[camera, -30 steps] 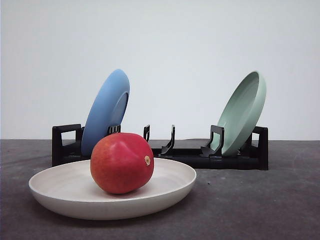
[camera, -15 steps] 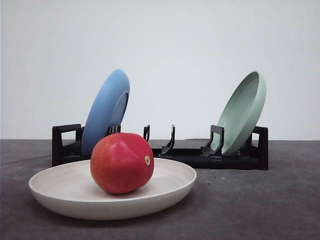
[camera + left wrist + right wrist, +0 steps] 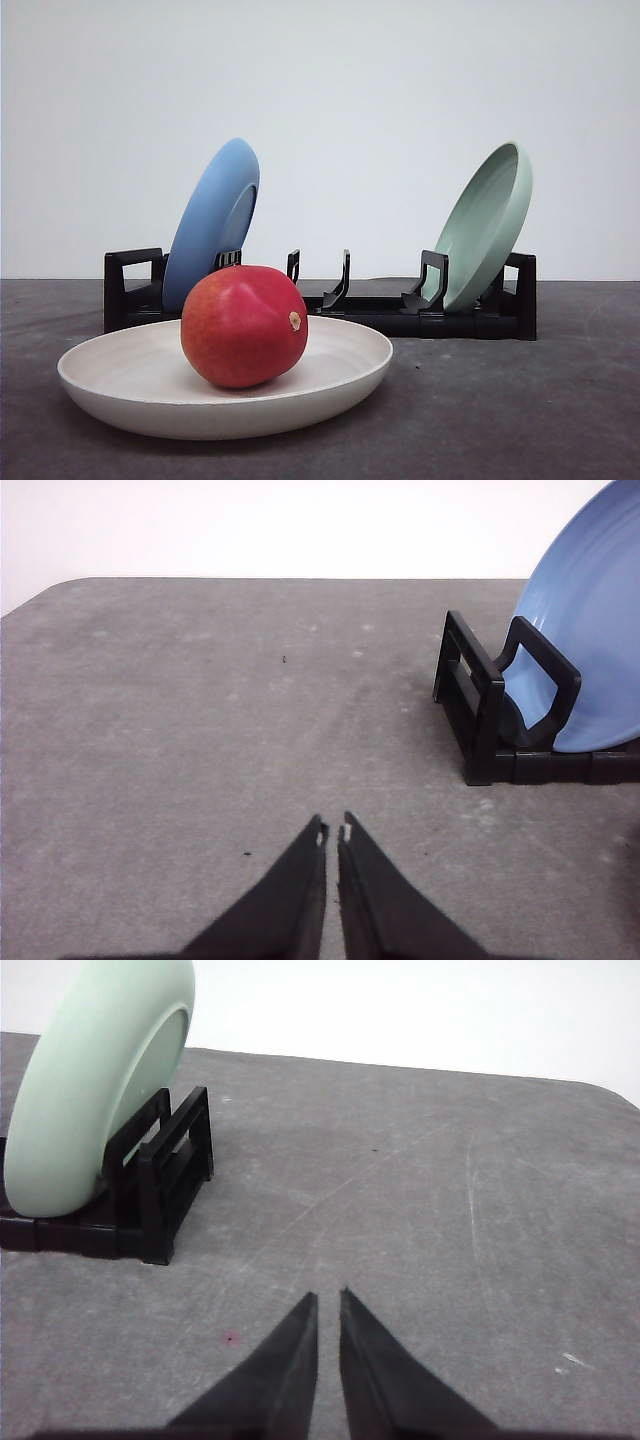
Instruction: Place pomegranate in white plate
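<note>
Pomegranate (image 3: 244, 326): one red fruit, lying inside the white plate (image 3: 120, 395), resting on its floor a little left of the plate's middle, tan stem spot facing right. Judged firm, fairly heavy, smooth-skinned and inclined to roll; best taken across its widest girth, with jaws spanning the round sides. The rack (image 3: 470, 322) is standing just behind the plate. Left gripper (image 3: 332, 832) and right gripper (image 3: 328, 1298): both hovering over bare table, fingers nearly closed, carrying nothing.
</note>
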